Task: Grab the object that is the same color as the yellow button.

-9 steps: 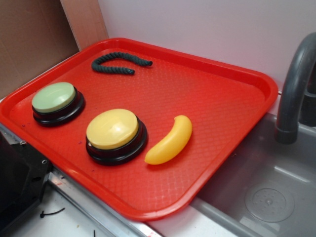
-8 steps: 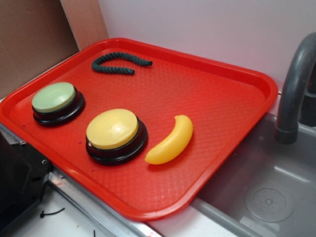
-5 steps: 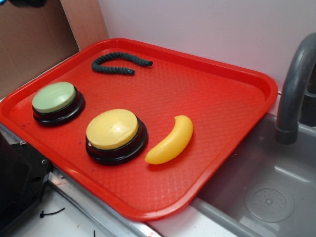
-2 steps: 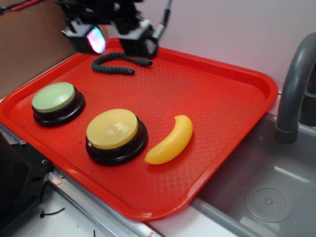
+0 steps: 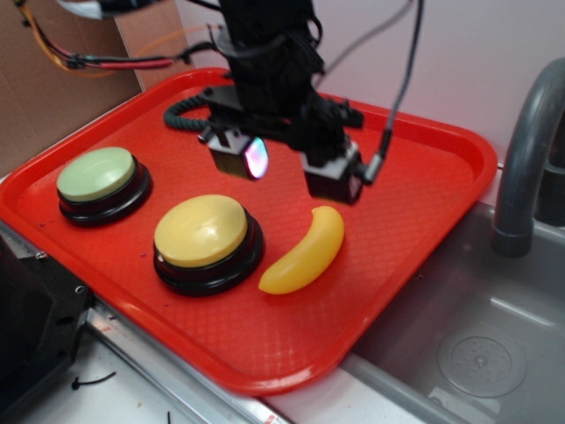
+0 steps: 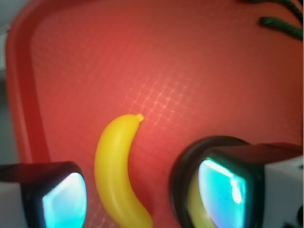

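Observation:
The object, a glossy yellow toy banana (image 5: 305, 252), lies on the red tray (image 5: 424, 177) just right of the yellow button (image 5: 201, 231). My gripper (image 5: 287, 172) hovers open above the tray, just behind the banana and the button, with nothing between its fingers. In the wrist view the banana (image 6: 114, 166) runs up between my two glowing pads (image 6: 61, 202), nearer the left one. The gripper (image 6: 145, 194) stays open there. The black rim of the yellow button (image 6: 183, 175) shows partly behind the right finger.
A pale green button (image 5: 97, 174) sits at the tray's left. A dark green rope piece (image 5: 181, 113) lies at the back, partly hidden by the arm; the rope piece (image 6: 280, 23) also shows in the wrist view. A grey sink (image 5: 481, 344) and faucet (image 5: 525, 159) are to the right.
The arm came in from the upper left and moved down and right, from over the rope to just behind the banana. The banana and buttons have not moved.

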Motion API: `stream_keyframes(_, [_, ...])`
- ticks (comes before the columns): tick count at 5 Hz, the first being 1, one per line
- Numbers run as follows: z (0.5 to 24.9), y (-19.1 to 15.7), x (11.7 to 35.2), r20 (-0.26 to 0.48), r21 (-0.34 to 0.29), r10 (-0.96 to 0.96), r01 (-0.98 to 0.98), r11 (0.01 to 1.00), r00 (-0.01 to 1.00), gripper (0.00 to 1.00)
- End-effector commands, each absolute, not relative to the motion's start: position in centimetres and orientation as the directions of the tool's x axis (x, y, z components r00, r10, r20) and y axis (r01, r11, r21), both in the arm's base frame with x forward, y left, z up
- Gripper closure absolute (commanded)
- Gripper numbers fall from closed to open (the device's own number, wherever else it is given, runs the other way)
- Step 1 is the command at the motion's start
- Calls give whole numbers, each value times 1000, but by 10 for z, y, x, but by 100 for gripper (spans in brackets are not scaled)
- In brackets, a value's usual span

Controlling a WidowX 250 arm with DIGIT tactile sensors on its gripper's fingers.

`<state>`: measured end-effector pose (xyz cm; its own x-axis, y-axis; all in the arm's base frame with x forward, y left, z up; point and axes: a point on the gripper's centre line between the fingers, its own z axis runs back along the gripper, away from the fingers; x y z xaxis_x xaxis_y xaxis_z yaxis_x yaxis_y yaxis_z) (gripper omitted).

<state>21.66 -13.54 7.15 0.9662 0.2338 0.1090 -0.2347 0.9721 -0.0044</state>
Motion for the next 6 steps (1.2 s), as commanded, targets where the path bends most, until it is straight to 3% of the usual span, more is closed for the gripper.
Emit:
stream_keyframes(1, [46,-144,239,91,-25,126,-124,992,988,0])
stream_keyframes(3, [23,-145,239,65,-32,43,-41,999,997,0])
stream_keyframes(4, [18,-148,234,59,-55,29,-26,998,998,71])
stream_keyframes(5, [20,-140,234,23,-74,66,-65,995,998,100])
stream_keyframes(6, [32,-129,241,14,-69,134,-132,989,991,100])
